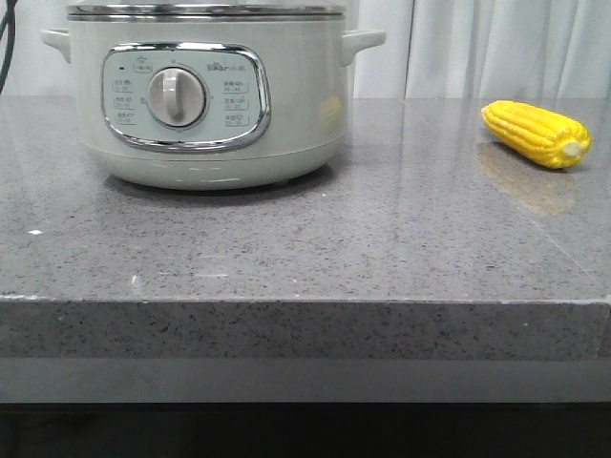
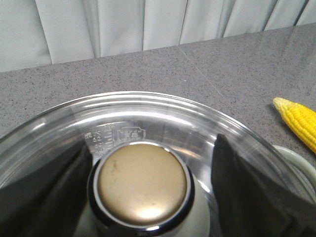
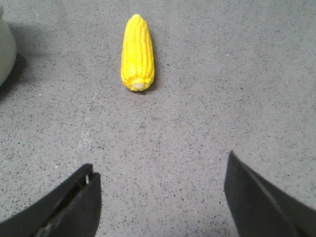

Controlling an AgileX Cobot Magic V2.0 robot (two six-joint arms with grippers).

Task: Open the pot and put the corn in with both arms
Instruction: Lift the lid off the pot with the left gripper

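Left end effector (image 2: 148,197) I see spread wide around the bronze knob (image 2: 142,183) of the mint-green round pot's (image 1: 205,91) glass lid (image 2: 163,116); right end effector (image 3: 160,197) released above speckled grey tabletop (image 1: 382,239), bright yellow kernelled corn (image 3: 138,53) lying ahead.

Control panel (image 1: 185,96) brand: showing "Bear" above the dial (image 1: 177,96)
Button labels: staying too small to read

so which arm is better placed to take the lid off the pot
Left. Its pincer is open with a finger on each side of the lid knob on the pot. The right pincer, also open, is over bare table facing the corn, apart from the pot.
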